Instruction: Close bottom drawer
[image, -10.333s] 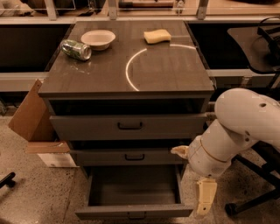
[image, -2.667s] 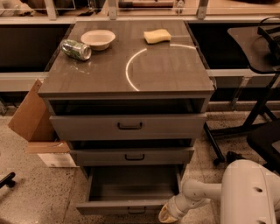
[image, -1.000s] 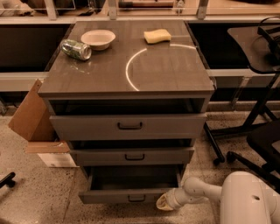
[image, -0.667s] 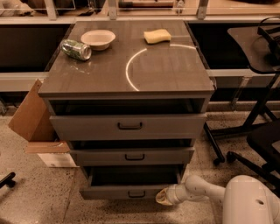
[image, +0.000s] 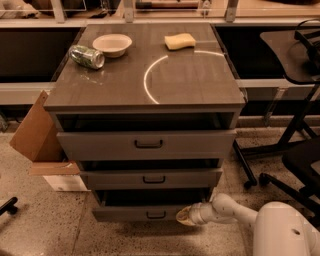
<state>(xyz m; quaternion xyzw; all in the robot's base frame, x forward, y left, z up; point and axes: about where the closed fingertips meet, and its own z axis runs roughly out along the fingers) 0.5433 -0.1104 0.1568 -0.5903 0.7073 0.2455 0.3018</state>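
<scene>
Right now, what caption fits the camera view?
Gripper at the right end of the bottom drawer front, drawer still partly open; can, bowl and sponge on top.

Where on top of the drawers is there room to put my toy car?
The front half of the cabinet top is bare, from the can and bowl down to the front edge. The back-left corner is crowded; the sponge sits back right. The gripper is low down, at the front of the bottom drawer.

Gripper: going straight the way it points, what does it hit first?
The bottom drawer: the gripper sits low at the right end of its front panel, seemingly against it, though depth is unclear.
</scene>
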